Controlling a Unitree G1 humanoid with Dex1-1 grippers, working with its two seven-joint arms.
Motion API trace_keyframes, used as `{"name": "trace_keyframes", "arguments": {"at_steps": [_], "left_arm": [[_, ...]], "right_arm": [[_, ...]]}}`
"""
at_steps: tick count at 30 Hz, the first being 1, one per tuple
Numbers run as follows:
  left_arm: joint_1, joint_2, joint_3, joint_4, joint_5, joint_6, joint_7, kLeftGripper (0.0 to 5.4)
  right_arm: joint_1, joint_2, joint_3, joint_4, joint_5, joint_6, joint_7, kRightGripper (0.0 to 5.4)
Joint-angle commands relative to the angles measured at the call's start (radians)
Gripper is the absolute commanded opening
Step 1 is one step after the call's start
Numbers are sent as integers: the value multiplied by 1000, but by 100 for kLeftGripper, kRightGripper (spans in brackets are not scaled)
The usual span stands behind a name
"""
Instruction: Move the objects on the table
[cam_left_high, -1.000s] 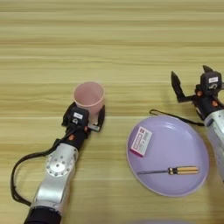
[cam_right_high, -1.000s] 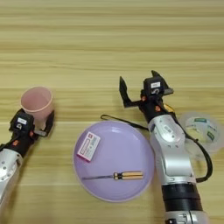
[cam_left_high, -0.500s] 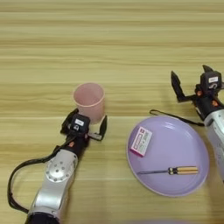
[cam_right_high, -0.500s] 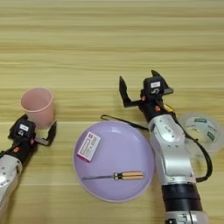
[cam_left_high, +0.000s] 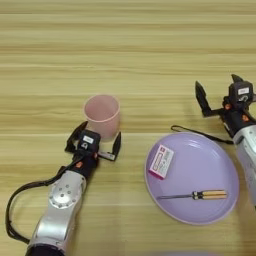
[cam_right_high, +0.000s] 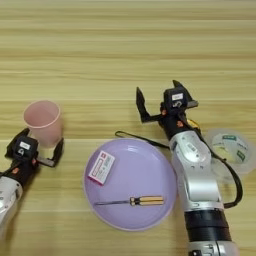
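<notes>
The left end effector (cam_left_high: 93, 142) sits at about 8 o'clock on the table (cam_left_high: 125, 45), its two black fingers spread wide and empty. It has drawn back toward the robot since a second ago: then its fingers flanked the base of the pale pink cup (cam_left_high: 102, 115), half a second ago they were just off it, and now they stand just below the cup, which is upright and free in the same spot as before. One finger tip (cam_left_high: 117, 141) reaches up beside the cup's lower right side; whether it touches cannot be told.

The right end effector (cam_right_high: 156, 102) hangs at about 3 o'clock, beyond the far rim of the lilac plate (cam_right_high: 150, 175), fingers spread apart and holding nothing. It has not shifted across the three moments.

The plate lies at about 5 o'clock and is unchanged. On its left part lies the small pink-and-white box (cam_right_high: 101, 167), flat and slightly tilted; nearer the robot lies the screwdriver (cam_right_high: 131, 201), crosswise, its yellow-black handle pointing right and its shaft left. A thin black cable (cam_right_high: 140, 139) runs along the table just past the plate's far rim.

To the right of the right arm, at 4 o'clock, a clear round tape roll (cam_right_high: 231, 148) lies flat on the table, as earlier.
</notes>
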Motion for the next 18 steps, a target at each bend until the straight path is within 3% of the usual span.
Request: {"name": "trace_keyframes", "arguments": {"at_steps": [1, 8, 18], "left_arm": [[36, 32, 11, -70, -19, 77, -33, 536], [32, 26, 12, -77, -17, 106, -41, 536], [16, 54, 55, -71, -12, 122, -36, 536]], "right_arm": [[-14, 4, 0, -4, -4, 22, -10, 540], [-14, 6, 1, -5, -5, 25, -12, 540], [-20, 10, 2, -5, -7, 32, -23, 540]]}}
